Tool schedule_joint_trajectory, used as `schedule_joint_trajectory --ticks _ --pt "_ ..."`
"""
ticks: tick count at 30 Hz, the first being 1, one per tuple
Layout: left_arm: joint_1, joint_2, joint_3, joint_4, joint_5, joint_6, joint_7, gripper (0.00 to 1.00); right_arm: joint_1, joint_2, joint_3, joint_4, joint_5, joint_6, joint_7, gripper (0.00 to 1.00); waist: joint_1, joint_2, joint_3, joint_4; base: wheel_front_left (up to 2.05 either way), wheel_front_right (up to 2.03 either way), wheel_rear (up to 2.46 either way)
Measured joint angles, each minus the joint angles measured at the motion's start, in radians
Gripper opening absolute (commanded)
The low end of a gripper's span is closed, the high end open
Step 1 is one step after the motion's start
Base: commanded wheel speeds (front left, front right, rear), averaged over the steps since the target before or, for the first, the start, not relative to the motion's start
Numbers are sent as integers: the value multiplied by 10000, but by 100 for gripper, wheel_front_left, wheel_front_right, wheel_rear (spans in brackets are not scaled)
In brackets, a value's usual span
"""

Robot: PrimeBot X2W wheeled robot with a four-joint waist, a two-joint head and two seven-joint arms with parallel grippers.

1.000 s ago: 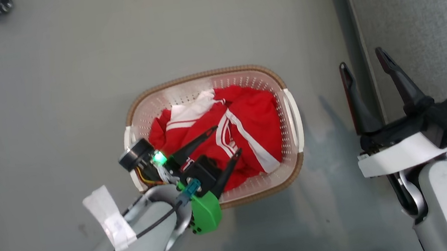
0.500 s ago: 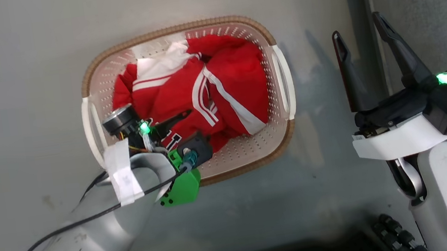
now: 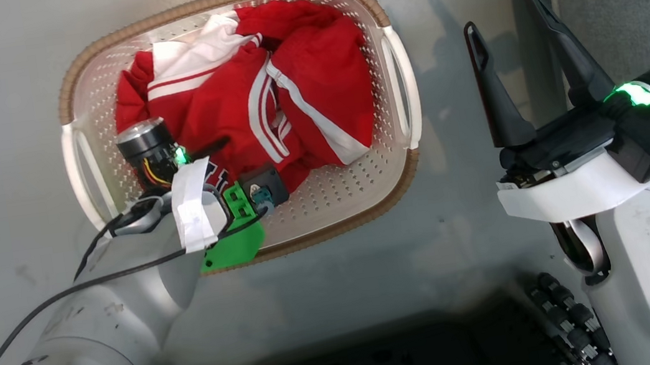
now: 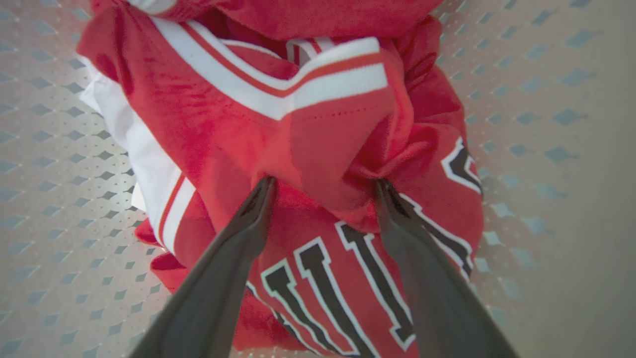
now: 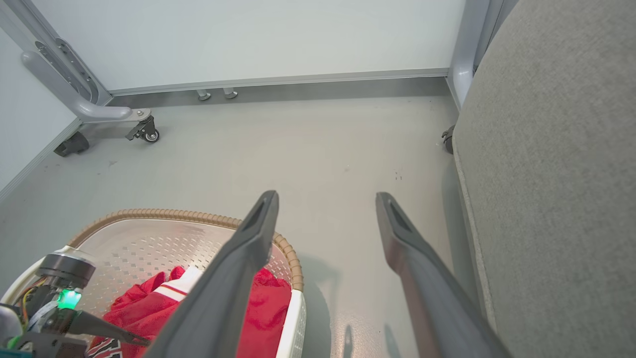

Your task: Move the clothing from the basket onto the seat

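Left tool [image 4: 324, 183], spread wide, touches clothing [image 4: 233, 119] in basket [image 3: 358, 194].

A smooth grey floor [image 5: 318, 144] — faintly glossy, scuffed in spots — runs to a pale wall [image 5: 248, 40]. Beside it stands a grey metal frame [image 5: 99, 113] on what seem to be small black casters [image 5: 149, 134].

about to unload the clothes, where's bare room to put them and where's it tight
The seat is bare along its edge. The floor between seat and basket is free too. Crowded: inside the basket, clothing and the left hand.
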Motion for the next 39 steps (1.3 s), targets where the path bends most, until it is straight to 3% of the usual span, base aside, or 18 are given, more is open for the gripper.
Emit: schedule_joint_trajectory --ticks 9,20,22,23,39 --pt "-361 33 -33 240 435 0 708 100 -27 -4 282 13 291 0 0 100 0 0 430 -418 0 0 0" --pt "-715 61 -35 320 541 33 834 100 -102 -2 389 10 548 0 0 100 0 0 743 -753 0 0 0" --pt "-715 82 -35 330 535 33 849 20 -130 -4 407 10 600 0 0 100 0 0 774 -817 0 0 0" --pt "-714 100 -35 332 537 33 865 0 -152 -2 422 10 610 0 0 100 0 0 787 -856 0 0 0" --pt "-243 -61 144 357 303 71 161 0 -161 0 339 261 683 0 0 100 0 0 216 -811 0 0 0"
